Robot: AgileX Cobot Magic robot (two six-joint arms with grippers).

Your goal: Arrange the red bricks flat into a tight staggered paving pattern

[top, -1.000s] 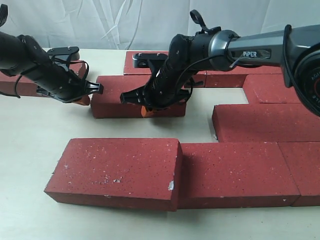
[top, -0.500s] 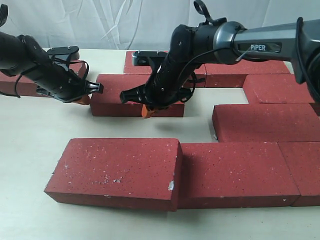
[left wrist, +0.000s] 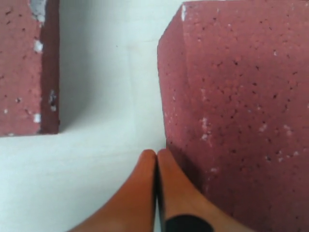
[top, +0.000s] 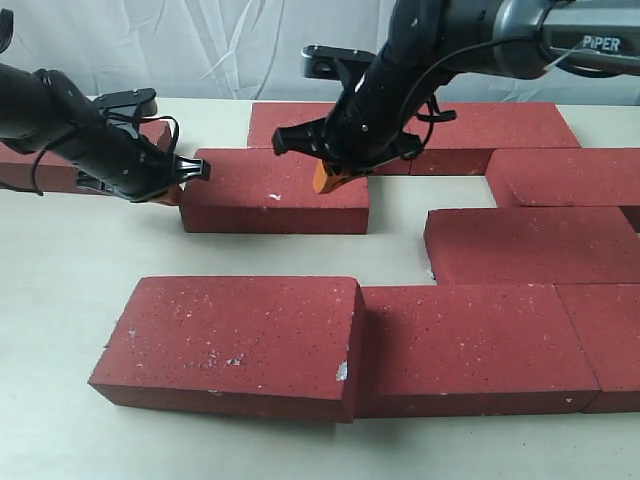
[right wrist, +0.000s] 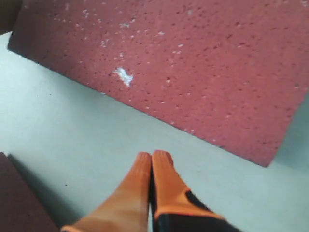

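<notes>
A loose red brick (top: 262, 192) lies flat in the middle of the table, apart from the others. My left gripper (top: 172, 191) is shut and empty, its orange tips resting against that brick's left end; in the left wrist view the gripper (left wrist: 156, 154) sits by the brick's side face (left wrist: 241, 106). My right gripper (top: 326, 179) is shut and empty, raised above the brick's right half. The right wrist view shows the gripper (right wrist: 152, 155) over bare table with the brick (right wrist: 183, 63) beyond. Other red bricks lie flat: a back row (top: 500, 125), a right-hand pair (top: 535, 245), a front row (top: 235, 335).
One more brick (top: 40, 172) lies at the far left behind the left arm. A bare gap of table (top: 395, 235) lies between the loose brick and the right-hand bricks. A white curtain hangs behind.
The right gripper has lifted from the loose brick's front side and swung up and back over it. The left gripper and the bricks have stayed put.
</notes>
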